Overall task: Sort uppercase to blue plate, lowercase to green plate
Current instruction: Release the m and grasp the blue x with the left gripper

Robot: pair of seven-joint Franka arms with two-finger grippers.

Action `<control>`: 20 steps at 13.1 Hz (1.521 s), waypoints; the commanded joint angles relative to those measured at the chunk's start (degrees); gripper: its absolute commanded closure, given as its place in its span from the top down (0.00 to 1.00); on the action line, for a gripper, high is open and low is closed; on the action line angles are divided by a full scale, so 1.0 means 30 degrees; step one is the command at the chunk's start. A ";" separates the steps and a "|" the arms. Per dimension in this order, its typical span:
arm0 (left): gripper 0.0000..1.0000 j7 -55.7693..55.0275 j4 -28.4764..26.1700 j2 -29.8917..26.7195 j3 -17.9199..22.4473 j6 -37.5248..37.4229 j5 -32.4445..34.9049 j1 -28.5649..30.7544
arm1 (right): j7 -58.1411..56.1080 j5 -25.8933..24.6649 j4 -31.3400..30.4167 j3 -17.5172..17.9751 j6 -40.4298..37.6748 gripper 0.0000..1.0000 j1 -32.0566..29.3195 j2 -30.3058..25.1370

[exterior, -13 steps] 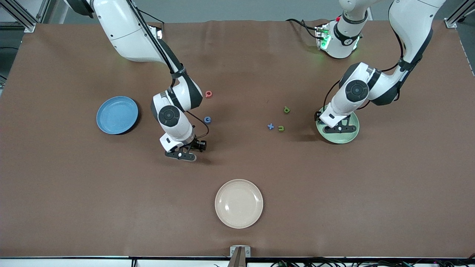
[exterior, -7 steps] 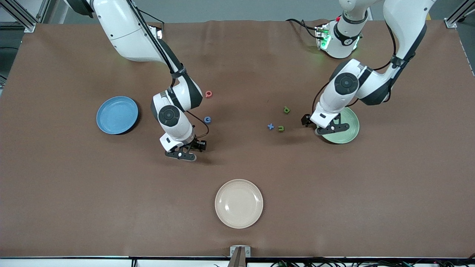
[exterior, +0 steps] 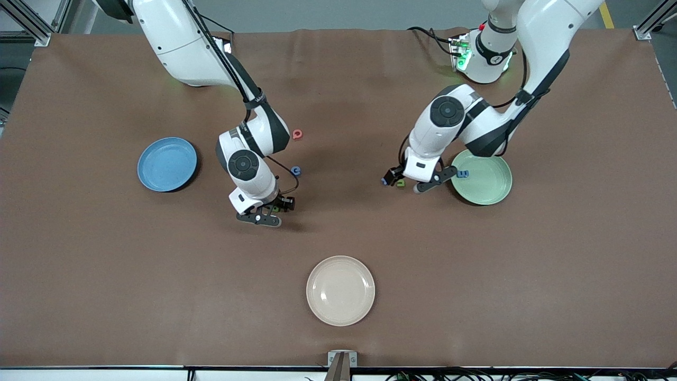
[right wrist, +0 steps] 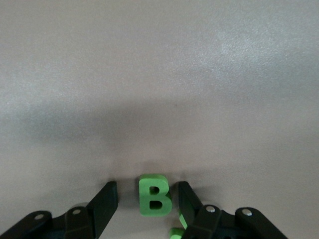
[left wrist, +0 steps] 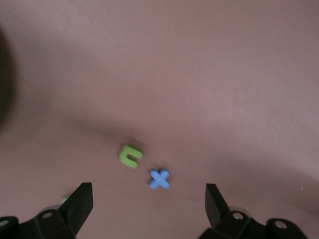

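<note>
Pick-up step, on both arms. Right gripper (right wrist: pixel 147 189) low at the table, fingers apart on either side of the green B (right wrist: pixel 154 195), not yet clamped. Next: closing squarely on the B, then carrying it to the blue plate (exterior: pixel 153 182) toward the right arm's end. Left gripper (left wrist: pixel 148 199) spread wide over the blue cross (left wrist: pixel 160 179) and green n (left wrist: pixel 130 156), near the green plate (exterior: pixel 492 197) with the blue m (exterior: pixel 463 173) in it. Next: centring over one letter before descending.
</note>
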 commanded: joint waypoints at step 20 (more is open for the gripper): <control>0.25 -0.1373 0.2557 0.3142 0.5429 -0.0388 0.0414 -0.6651 | -1.0808 -0.0598 -0.7744 -0.0218 -0.1617 0.00 -0.6829 -0.7083</control>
